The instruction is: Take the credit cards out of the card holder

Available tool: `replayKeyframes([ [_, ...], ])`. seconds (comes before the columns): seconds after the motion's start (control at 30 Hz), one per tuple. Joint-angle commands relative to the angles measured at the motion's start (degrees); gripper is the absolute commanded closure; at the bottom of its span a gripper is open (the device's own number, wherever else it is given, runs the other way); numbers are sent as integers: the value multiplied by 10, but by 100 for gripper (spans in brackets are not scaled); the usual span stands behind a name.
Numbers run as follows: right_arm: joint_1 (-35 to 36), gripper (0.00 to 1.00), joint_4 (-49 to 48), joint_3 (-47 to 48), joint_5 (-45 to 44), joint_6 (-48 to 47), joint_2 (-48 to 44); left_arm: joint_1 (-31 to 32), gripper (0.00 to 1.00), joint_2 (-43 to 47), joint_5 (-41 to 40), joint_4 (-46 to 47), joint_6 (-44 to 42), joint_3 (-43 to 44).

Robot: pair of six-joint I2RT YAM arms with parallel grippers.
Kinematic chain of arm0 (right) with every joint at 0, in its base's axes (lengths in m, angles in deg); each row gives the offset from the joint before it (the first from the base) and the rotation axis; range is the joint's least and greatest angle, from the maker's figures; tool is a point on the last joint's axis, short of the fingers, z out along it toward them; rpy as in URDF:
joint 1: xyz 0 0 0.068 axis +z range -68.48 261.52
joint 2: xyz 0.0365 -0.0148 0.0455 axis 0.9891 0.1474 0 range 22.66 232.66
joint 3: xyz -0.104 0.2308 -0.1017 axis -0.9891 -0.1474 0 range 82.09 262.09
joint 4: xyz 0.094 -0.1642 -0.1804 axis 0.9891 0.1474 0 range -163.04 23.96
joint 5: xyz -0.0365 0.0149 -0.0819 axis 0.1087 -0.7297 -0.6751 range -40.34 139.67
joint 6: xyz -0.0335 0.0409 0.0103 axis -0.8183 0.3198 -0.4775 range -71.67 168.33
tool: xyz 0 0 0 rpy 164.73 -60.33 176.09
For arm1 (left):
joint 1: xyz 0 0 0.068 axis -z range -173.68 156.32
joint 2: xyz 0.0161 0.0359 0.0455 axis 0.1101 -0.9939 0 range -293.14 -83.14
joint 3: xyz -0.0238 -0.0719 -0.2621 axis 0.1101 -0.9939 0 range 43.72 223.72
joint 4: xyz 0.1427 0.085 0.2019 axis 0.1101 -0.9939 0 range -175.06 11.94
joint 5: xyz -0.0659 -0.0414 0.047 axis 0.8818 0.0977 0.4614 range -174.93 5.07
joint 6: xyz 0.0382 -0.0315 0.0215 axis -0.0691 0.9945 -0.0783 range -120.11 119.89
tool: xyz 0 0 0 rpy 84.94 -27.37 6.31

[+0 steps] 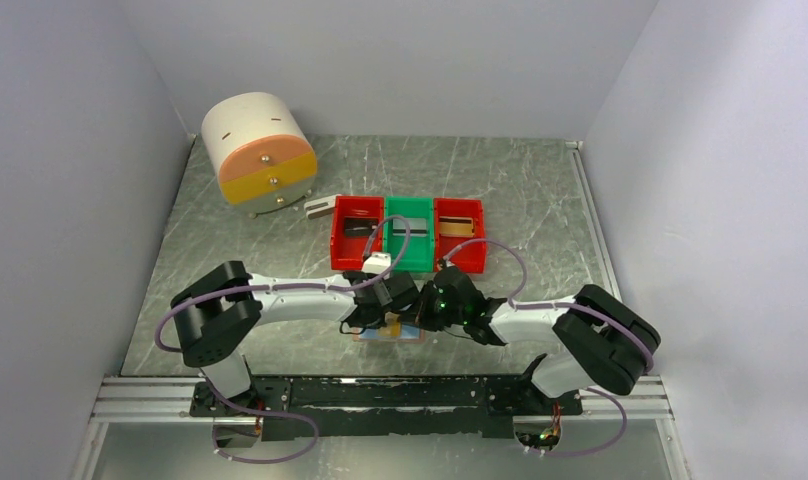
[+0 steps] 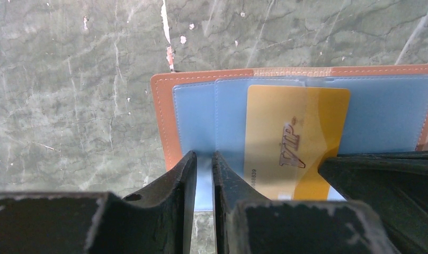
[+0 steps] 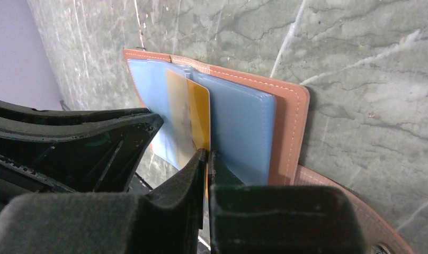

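The card holder [image 2: 161,106] lies open on the table, tan-brown with pale blue clear pockets. In the top view it [image 1: 390,337] shows only partly under both grippers. A yellow-orange credit card [image 2: 286,132] marked VIP sticks partway out of a pocket. My left gripper [image 2: 204,159] is shut on the near edge of a blue pocket sheet, left of the card. My right gripper [image 3: 207,154] is shut on the near edge of the yellow-orange card [image 3: 193,111], over the card holder [image 3: 288,121]. The two grippers [image 1: 378,322] [image 1: 416,320] meet over the wallet.
Behind the grippers stand a red bin [image 1: 337,238], a green bin [image 1: 410,204] and another red bin [image 1: 479,240] in a row. A round drawer unit [image 1: 258,150] sits at the back left, with a small grey-white block [image 1: 320,207] beside it. Walls close in on both sides.
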Motion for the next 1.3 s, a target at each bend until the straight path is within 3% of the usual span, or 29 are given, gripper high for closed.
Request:
replayKeyframes([
  [0.0,-5,93,-26,-10,21,-1,18,3,78,-43,44,-3,8,-39],
  [0.5,-6,73,-72,-24,14,28,39,3,78,-2,64,33,-16,-43],
  [0.7,-6,82,-136,-38,38,41,68,3,79,2,66,36,-12,-54],
  [0.77,-6,89,-132,-38,35,41,67,3,79,3,65,35,-11,-54],
  [0.9,-6,94,-84,-43,-7,31,29,3,78,8,59,33,-6,-58],
  [1.13,-14,94,-14,-47,-34,4,-9,3,76,36,64,46,-3,-66],
  [1.27,-14,94,-32,-43,-12,2,13,3,67,60,63,48,-10,-54],
])
